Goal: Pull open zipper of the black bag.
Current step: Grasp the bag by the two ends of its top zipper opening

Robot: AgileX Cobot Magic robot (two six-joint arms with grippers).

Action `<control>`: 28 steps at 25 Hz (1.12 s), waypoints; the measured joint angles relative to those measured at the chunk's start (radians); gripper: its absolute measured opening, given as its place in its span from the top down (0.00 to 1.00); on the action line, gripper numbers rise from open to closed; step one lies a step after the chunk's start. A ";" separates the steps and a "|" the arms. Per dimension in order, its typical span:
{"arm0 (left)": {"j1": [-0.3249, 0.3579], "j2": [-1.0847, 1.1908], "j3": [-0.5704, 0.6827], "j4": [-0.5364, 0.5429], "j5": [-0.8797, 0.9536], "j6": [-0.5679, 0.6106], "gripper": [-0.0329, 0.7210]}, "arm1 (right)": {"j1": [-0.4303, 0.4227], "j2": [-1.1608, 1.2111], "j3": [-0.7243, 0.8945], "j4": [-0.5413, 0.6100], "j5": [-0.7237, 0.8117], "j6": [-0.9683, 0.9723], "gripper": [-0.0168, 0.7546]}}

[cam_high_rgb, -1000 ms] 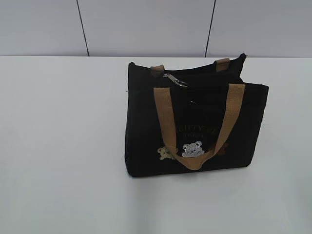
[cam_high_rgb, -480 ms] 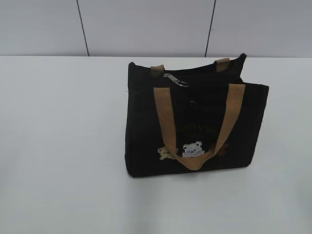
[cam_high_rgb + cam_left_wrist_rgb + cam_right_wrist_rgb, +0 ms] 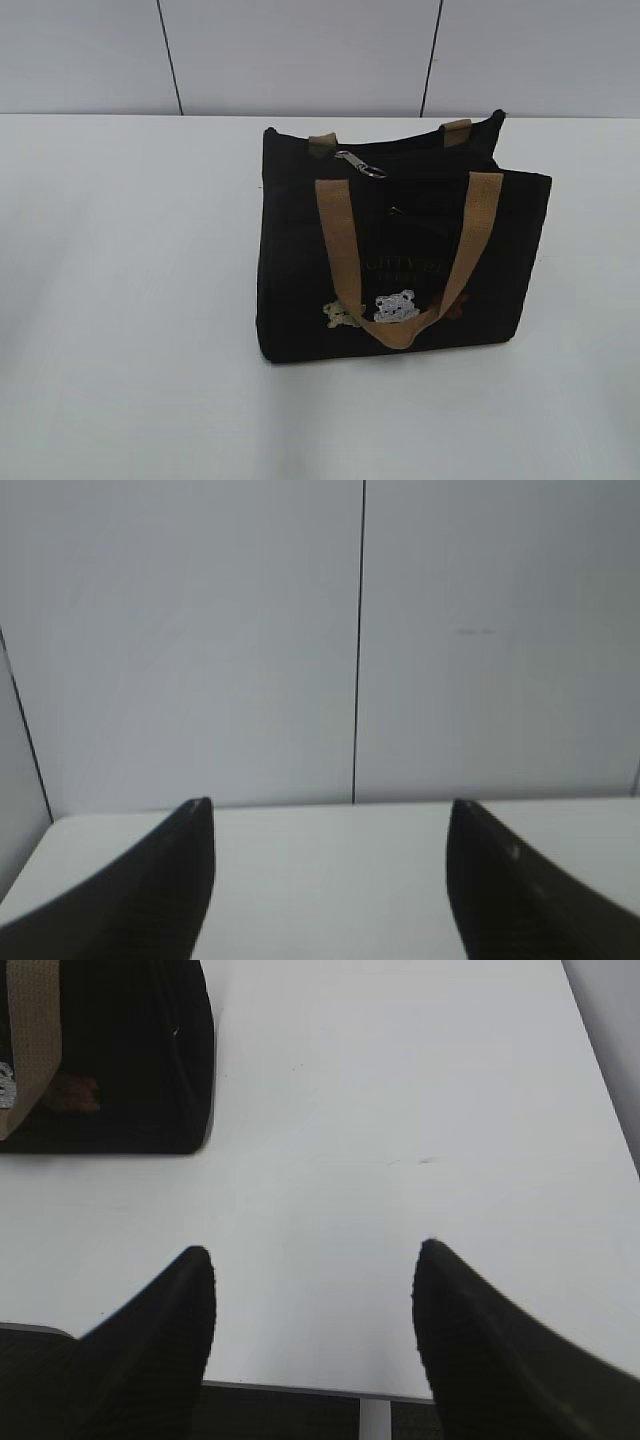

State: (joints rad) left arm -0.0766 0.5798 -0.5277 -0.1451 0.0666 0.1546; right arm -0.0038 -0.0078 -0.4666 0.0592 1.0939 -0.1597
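The black bag (image 3: 400, 250) stands upright on the white table (image 3: 130, 300), right of centre, with tan handles and bear patches on its front. The zipper's silver pull tab (image 3: 362, 164) lies on the bag's top near the left end. Neither gripper shows in the exterior view. My left gripper (image 3: 331, 804) is open over bare table, facing the wall, and the bag is out of its view. My right gripper (image 3: 313, 1249) is open above the table's near edge. The bag's lower right corner (image 3: 130, 1050) lies far ahead to its left, well apart from the fingers.
A grey panelled wall (image 3: 300, 55) rises behind the table. The table's front edge (image 3: 300, 1388) runs just under my right gripper. A tan handle (image 3: 340, 250) hangs down the bag's front.
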 joint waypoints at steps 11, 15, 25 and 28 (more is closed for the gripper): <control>-0.075 0.574 0.119 0.306 -0.700 -0.351 0.26 | 0.000 0.000 0.000 0.001 0.000 0.000 0.36; -0.073 0.822 0.119 0.541 -0.897 -0.494 0.28 | 0.000 0.000 0.000 0.001 0.000 0.000 0.36; 0.054 1.213 -0.229 1.468 -1.229 -0.863 0.28 | 0.000 0.000 0.000 0.004 0.000 0.000 0.36; 0.040 1.299 -0.356 1.554 -1.261 -0.912 0.28 | 0.000 0.000 0.000 0.004 0.000 0.000 0.36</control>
State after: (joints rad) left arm -0.0368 1.8785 -0.8836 1.4088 -1.1945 -0.7571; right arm -0.0038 -0.0078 -0.4666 0.0632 1.0939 -0.1597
